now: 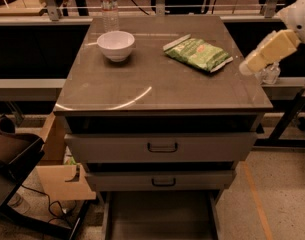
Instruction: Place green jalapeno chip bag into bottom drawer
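Observation:
The green jalapeno chip bag (pixel 197 53) lies flat on the back right of the cabinet top (pixel 157 89), to the right of a white bowl (pixel 116 44). The bottom drawer (pixel 159 218) stands pulled out at the foot of the cabinet, with its dark floor bare. My gripper (pixel 268 72) hangs at the end of a cream arm link (pixel 270 50) just off the cabinet's right edge. It is higher than the bag, to the right of it and apart from it.
A clear water bottle (pixel 109 6) stands behind the bowl at the back edge. Two gray drawer fronts with black handles (pixel 162 147) are closed above the bottom drawer. Cardboard (pixel 62 181) and a dark seat (pixel 12 151) sit to the cabinet's left. A metal rail (pixel 157 8) runs behind.

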`<state>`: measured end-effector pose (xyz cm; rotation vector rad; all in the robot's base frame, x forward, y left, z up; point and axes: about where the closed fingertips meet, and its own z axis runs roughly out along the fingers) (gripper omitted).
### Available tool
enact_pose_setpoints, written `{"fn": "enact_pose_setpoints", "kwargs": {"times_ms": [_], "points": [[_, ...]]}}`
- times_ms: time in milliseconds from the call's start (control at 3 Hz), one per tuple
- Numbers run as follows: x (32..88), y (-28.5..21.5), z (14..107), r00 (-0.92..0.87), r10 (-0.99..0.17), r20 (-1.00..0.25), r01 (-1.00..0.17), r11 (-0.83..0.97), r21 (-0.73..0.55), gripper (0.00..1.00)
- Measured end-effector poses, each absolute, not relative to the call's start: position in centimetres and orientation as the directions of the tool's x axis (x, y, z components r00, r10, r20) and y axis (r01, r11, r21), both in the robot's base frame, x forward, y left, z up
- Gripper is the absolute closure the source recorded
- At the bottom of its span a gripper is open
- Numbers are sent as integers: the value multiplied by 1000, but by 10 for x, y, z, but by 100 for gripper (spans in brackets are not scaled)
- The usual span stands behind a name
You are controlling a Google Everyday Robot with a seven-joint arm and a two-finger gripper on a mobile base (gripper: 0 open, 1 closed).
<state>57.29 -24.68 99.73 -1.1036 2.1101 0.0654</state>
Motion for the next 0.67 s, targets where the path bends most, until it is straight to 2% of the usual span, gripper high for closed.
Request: {"fn": "enact_pose_setpoints", "kwargs": {"times_ms": [333,667], "points": [[636,-246,993,-343,-580,-739,-682,694,-228,0],[636,-246,993,-343,-580,-739,-683,694,-228,0]]}}
